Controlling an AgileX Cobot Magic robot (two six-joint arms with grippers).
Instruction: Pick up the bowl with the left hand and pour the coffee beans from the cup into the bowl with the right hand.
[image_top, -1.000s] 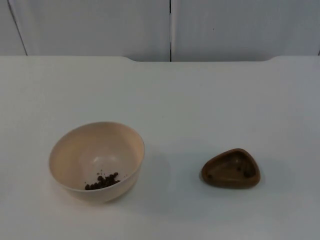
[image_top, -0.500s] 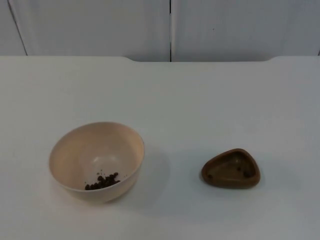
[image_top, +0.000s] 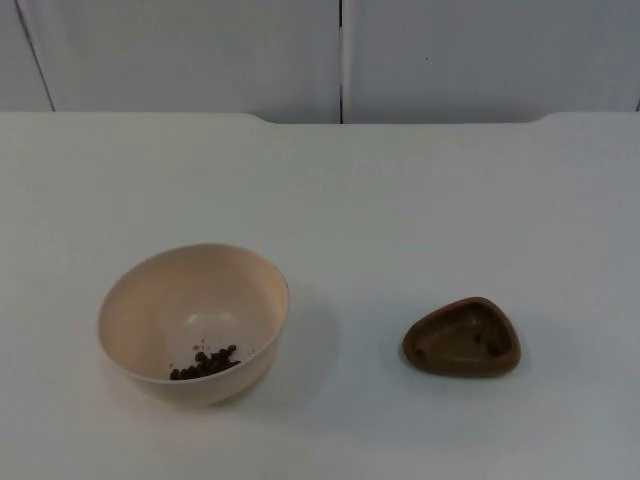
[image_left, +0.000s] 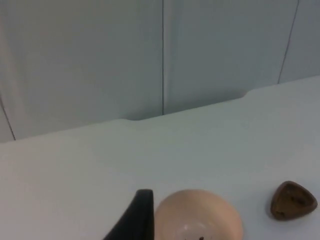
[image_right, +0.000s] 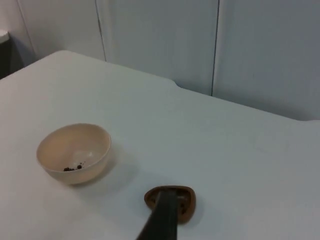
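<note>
Since the beans (image_top: 205, 362) already sit in the bowl (image_top: 193, 322) and the brown cup (image_top: 462, 337) stands well apart to its right, all that's left is keeping both arms pulled back. The left gripper (image_left: 135, 220) hangs above the bowl's near side, the right gripper (image_right: 162, 215) above the cup, and I can't tell how either grip stands.

From overhead I look down and forward across the white bench (image_top: 400, 190) to the grey partition wall (image_top: 200, 50). My two wrist cameras sit back and raised, facing that same wall. All three views share the bowl (image_top: 193, 322) (image_left: 199, 216) (image_right: 74, 152) and the cup (image_top: 462, 338) (image_left: 293, 200) (image_right: 187, 200).
</note>
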